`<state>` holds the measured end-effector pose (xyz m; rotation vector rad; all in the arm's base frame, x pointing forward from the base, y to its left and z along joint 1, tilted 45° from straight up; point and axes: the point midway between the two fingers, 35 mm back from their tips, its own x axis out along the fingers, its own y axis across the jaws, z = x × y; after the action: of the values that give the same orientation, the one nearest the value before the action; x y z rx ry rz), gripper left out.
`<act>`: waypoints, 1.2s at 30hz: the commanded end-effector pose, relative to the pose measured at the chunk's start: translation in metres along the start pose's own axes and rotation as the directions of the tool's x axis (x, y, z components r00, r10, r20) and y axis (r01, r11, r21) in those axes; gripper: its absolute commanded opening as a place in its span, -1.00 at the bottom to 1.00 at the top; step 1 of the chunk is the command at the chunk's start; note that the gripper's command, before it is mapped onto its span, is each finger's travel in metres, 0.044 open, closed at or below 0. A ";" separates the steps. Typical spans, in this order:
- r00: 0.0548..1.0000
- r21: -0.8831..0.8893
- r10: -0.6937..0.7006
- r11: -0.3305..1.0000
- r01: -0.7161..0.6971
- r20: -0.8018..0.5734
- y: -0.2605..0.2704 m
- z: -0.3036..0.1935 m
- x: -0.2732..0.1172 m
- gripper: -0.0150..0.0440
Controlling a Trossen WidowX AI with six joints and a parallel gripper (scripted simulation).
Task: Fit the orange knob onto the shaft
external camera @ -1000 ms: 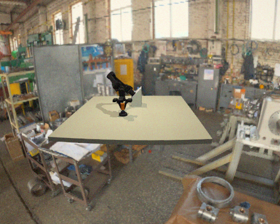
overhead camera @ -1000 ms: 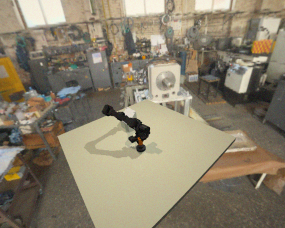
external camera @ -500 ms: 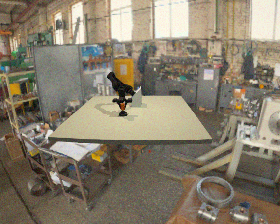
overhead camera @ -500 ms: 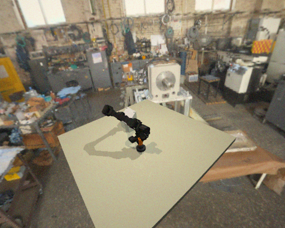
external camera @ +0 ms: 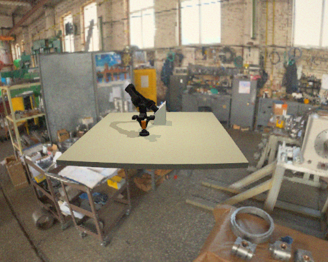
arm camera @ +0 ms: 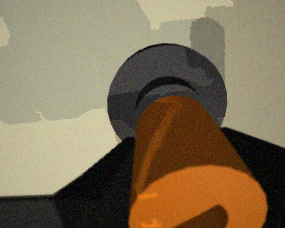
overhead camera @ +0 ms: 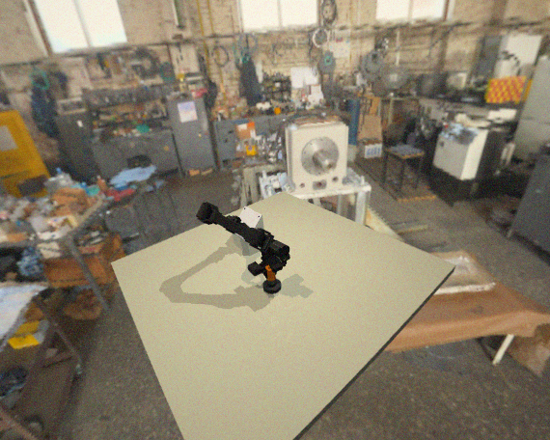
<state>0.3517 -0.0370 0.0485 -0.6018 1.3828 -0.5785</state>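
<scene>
The orange knob is a tall upright cylinder with a dark mark on its top face. My gripper is shut on the knob, one black finger on each side. The dark round pedestal stands directly below. The knob's lower end is over the pedestal's raised centre, at or very close to it; whether it touches cannot be told. The D-shaped shaft is hidden by the knob, so its flat side does not show.
A grey-white wedge-shaped block stands behind the pedestal, close to the arm. The pale table top carries the arm's shadow around the pedestal.
</scene>
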 end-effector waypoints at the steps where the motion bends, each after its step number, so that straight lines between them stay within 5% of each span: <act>1: 1.000 0.014 -0.003 1.000 0.003 0.001 -0.001 0.000 0.000 -0.49; 36: 1.000 -0.010 -0.003 1.000 0.003 0.001 -0.001 0.001 0.001 -0.49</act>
<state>0.3518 -0.0380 0.0476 -0.6275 1.3961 -0.5584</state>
